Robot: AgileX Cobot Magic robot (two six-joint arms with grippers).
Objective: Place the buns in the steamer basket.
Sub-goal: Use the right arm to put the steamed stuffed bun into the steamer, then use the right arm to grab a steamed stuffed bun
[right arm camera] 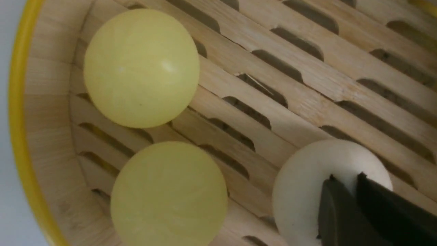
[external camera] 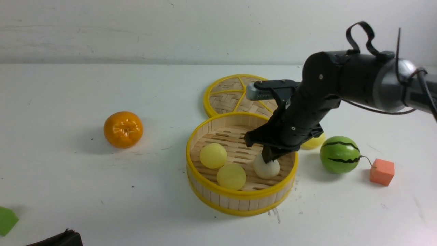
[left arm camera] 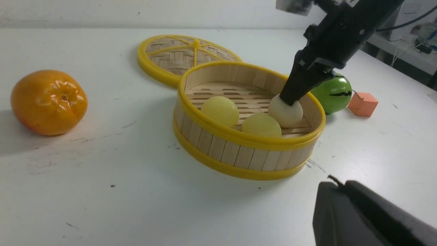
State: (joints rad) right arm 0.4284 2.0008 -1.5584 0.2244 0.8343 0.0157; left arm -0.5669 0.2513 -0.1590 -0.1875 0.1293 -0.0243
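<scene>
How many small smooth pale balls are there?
4. Two pale yellow balls and one off-white ball lie in the round bamboo basket; a fourth yellow ball sits outside it, half hidden by the black arm.

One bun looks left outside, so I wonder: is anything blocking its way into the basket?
Nothing but the steamer basket's own wall. The last yellow bun lies just beside it on the table, half hidden beneath the right arm, whose fingers touch the off-white bun inside.
</scene>
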